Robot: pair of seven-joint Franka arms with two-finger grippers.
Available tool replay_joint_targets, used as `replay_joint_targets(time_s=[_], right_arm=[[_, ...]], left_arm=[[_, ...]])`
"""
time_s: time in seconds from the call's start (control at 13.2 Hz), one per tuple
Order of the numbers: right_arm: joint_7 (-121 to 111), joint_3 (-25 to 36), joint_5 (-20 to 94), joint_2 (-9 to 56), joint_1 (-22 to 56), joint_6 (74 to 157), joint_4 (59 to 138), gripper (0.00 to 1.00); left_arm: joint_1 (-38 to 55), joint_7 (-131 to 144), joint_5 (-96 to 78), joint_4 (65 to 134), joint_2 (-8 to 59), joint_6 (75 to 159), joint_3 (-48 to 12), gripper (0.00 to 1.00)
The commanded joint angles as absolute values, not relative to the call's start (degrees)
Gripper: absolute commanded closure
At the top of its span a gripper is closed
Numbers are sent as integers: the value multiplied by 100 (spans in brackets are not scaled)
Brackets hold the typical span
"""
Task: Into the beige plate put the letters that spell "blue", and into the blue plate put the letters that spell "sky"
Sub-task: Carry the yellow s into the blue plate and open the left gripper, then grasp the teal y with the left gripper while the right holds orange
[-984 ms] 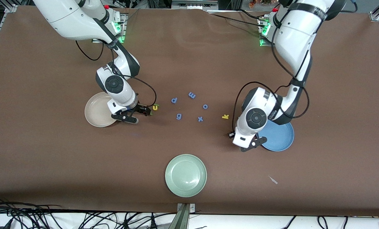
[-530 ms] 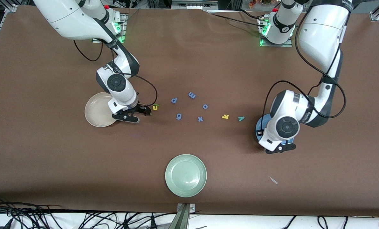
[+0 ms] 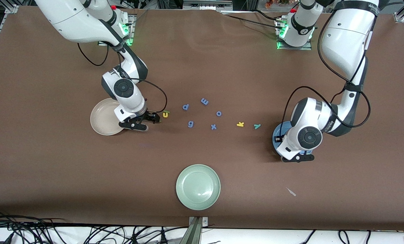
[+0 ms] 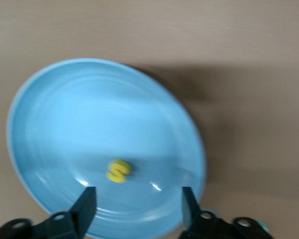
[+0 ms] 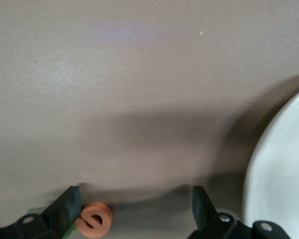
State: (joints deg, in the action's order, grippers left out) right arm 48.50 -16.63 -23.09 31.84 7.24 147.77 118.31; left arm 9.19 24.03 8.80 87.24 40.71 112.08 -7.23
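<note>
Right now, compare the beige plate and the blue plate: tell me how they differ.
The beige plate is cream and lies toward the right arm's end of the table; the blue plate is medium blue and lies toward the left arm's end. The visible part of the beige plate holds no letter; the blue plate holds a yellow "s". The left gripper hangs open over the blue plate. Both are round and shallow.

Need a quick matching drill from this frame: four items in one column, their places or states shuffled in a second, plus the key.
Column 1:
1. yellow "s"
2. yellow "k"
3. orange "e"
4. left gripper

Column 2:
A. open, over the blue plate
B. on bare table beside the teal "y"
C. lying in the blue plate
D. on the table between the right gripper's open fingers

Pairs: 1-C, 2-B, 3-D, 4-A
</note>
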Motion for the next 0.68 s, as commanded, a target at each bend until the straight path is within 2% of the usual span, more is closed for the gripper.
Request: replay_joint_targets(time_s=[0.0,0.23,0.61], right_arm=[[4702,-1635,-2417,3164,703,14670,11752,0],[4851,-1635,-2373,3190,703,14642,11768,0],[5728,-1687,-2364,3217,729,14687,11865,0]], left_arm=[[949,2758,572,8754,3902,11074,-1088,0],[949,2952,545,8929,3937,11074,-1493,2],[932,3935,510,9534,3903,11679,-1503,11]])
